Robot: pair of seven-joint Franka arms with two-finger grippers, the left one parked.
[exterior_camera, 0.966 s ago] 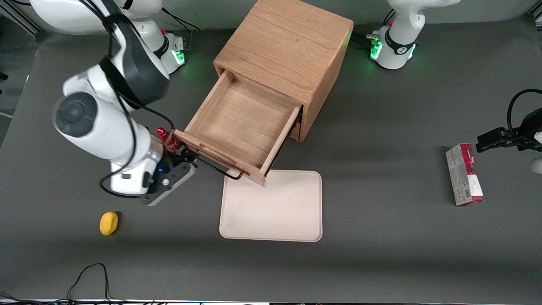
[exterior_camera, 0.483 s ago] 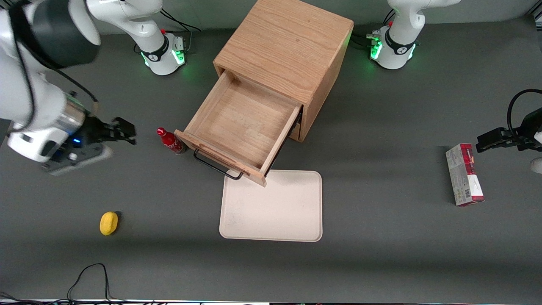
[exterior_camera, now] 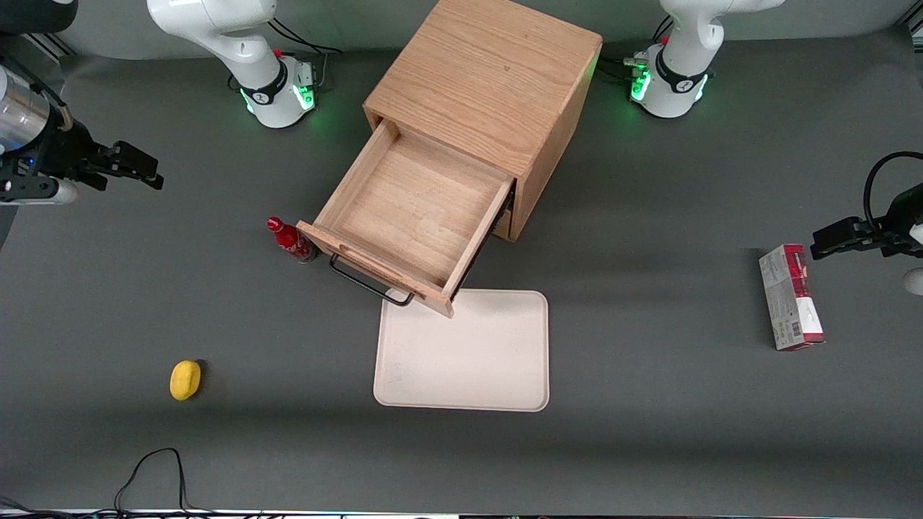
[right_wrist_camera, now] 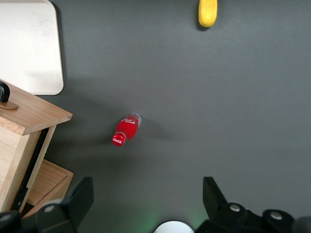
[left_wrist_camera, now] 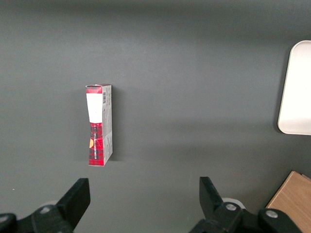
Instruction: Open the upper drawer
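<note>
The upper drawer of the oak cabinet stands pulled far out, its shallow wooden tray empty. Its black wire handle juts toward the front camera, over the edge of a cream tray. The drawer's front corner also shows in the right wrist view, with the lower drawer beneath it. My right gripper is open and empty, raised well above the table, far off toward the working arm's end, away from the handle. In the right wrist view its fingers are spread wide.
A red cola bottle stands beside the drawer's front corner, also in the right wrist view. A cream tray lies in front of the drawer. A yellow lemon lies nearer the front camera. A red box lies toward the parked arm's end.
My gripper let go of the handle and moved up and away toward the working arm's end of the table. The drawer stays pulled out, unmoved.
</note>
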